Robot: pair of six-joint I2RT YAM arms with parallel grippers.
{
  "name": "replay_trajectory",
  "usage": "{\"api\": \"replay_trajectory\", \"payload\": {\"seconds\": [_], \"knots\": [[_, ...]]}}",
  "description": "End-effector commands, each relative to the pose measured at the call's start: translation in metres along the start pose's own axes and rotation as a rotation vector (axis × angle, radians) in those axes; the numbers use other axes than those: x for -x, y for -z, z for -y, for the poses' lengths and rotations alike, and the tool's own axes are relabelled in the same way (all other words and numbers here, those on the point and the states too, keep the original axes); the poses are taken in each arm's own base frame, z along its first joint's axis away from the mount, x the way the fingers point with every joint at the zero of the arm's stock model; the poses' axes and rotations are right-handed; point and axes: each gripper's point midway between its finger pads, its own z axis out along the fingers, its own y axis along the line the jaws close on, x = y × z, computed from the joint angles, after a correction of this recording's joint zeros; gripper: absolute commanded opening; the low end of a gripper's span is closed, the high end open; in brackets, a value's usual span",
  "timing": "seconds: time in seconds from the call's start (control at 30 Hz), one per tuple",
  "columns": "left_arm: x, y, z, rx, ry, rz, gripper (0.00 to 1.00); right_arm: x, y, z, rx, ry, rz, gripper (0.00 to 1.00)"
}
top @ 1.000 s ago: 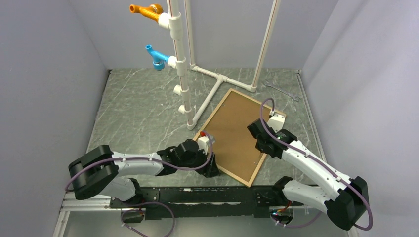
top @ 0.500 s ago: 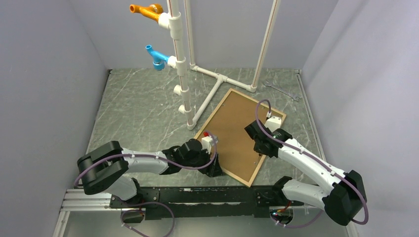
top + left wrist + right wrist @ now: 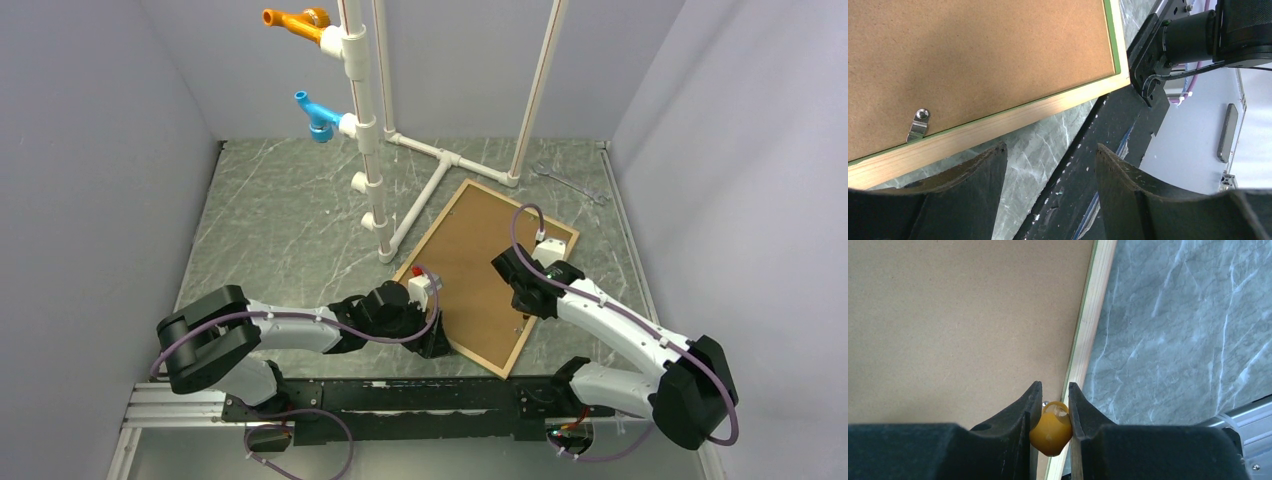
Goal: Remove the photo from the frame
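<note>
Little of the job looks done from where I stand. The frame lies face down and askew on the right half of the tabletop, one corner pointing toward the near edge and the opposite one toward the foot of the white pipe stand. Its brown backing board is seated inside the green-edged rails. At least one metal clip lies across the board by the near-left rail. The photo does not show at all, so I take it to be under that board. The left gripper hovers just off that near-left rail, jaws spread and grasping nothing. The right gripper is low over the right rail, jaws clenched on a small yellow rounded piece. Something small and metallic shows just behind it, too small to identify. Freeing the clips, lifting out the board and taking out the print all appear to remain.
</note>
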Motion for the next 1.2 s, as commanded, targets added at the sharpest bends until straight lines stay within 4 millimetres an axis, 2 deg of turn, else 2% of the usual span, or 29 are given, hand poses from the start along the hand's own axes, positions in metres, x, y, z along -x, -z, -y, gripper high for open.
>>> {"api": "replay_trajectory", "payload": {"seconds": [0.0,0.13,0.37,0.53,0.93,1.17], "knots": [[0.015,-0.003,0.018,-0.067,-0.02,0.038,0.67,0.002,-0.002,-0.005,0.013,-0.005,0.013,0.0],[0.013,-0.005,0.018,-0.072,-0.015,0.034,0.67,-0.005,0.0,-0.009,0.042,-0.01,-0.023,0.0],[0.013,-0.007,0.019,-0.079,-0.011,0.028,0.66,-0.019,0.005,-0.03,0.168,-0.04,-0.099,0.0],[0.012,-0.009,0.019,-0.084,-0.008,0.024,0.66,-0.02,0.012,-0.04,0.228,-0.061,-0.115,0.0],[-0.001,-0.019,0.011,-0.093,0.014,-0.006,0.64,-0.035,0.009,-0.035,0.221,-0.059,-0.159,0.0],[-0.01,-0.03,0.006,-0.105,0.033,-0.035,0.63,-0.043,0.014,-0.038,0.258,-0.069,-0.197,0.0]]}}
